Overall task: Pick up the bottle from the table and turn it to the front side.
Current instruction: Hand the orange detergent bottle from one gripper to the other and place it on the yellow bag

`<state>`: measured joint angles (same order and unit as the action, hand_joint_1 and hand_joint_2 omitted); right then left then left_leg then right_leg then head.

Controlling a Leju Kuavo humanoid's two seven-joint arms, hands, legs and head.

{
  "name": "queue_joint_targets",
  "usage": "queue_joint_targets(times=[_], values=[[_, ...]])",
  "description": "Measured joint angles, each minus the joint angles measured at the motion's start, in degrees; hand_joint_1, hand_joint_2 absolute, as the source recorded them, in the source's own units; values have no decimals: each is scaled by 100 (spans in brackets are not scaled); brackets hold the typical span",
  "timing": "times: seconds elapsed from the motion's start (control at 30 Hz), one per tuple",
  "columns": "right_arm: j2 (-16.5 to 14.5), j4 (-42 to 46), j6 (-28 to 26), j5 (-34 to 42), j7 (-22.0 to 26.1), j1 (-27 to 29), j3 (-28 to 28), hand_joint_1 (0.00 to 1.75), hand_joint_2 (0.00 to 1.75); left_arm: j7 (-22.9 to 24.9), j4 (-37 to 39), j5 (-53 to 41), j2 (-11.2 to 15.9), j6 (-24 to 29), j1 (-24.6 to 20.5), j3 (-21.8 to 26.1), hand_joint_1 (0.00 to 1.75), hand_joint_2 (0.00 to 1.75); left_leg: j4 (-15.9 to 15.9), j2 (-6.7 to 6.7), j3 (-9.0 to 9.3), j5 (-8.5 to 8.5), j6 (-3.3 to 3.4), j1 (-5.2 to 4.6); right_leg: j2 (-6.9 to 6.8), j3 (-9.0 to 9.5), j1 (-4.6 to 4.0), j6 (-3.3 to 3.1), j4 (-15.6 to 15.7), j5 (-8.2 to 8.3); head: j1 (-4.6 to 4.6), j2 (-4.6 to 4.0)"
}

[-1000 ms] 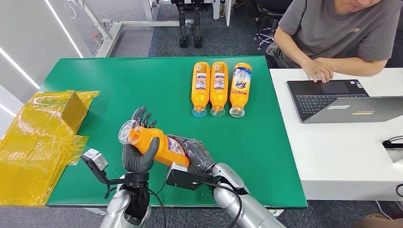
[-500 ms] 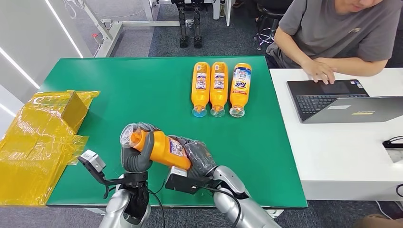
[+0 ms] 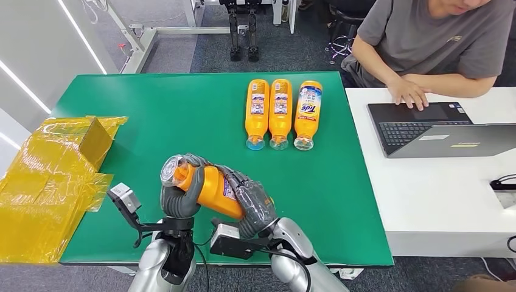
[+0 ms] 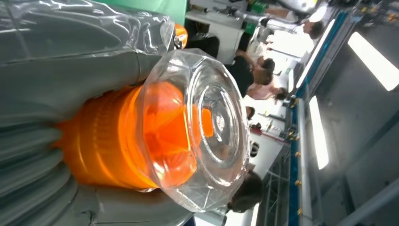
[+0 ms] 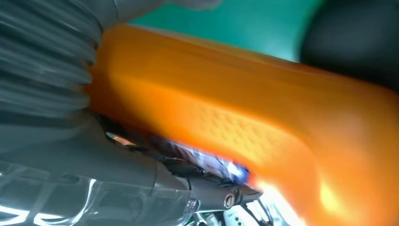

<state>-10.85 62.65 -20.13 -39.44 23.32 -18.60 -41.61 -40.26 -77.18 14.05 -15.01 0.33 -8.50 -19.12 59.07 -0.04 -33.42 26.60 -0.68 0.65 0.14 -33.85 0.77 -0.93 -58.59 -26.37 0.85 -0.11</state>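
You're holding the bottle (image 3: 210,187) off the green table (image 3: 152,115) in the left hand, near the front edge, lying on a tilt with the clear cap (image 4: 207,127) pointing up and to the robot's left. Left hand (image 3: 179,194) is wrapping the neck just below the cap; right hand (image 3: 252,204) is opening at the lower body over the label. Only the left is clenched on it, the right is letting go.

Handling, my read: rigid plastic, smooth and likely slick, and probably fairly heavy if it's full. The right wrist view is showing a dimpled patch on the orange side, so that's the better place to grip. Neck is a good pivot for rolling it. Don't lean on the cap.

Versus a second ago: left fingers were spread open behind the neck, now they're closed round it. Bottle is sitting a bit higher, cap end raised. Three bottles (image 3: 281,112) at the back haven't moved, person's hand (image 3: 409,91) is by the laptop (image 3: 426,131) as before
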Motion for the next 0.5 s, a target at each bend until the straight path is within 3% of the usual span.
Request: queue_joint_targets(times=[0.5], values=[[-29, 709, -885, 1711, 1089, 426, 196, 0, 175, 0, 1, -109, -92, 303, -164, 7, 175, 175, 0, -1, -2, 0, 0, 0, -1, -1, 0, 0, 0, 0, 1, 0]])
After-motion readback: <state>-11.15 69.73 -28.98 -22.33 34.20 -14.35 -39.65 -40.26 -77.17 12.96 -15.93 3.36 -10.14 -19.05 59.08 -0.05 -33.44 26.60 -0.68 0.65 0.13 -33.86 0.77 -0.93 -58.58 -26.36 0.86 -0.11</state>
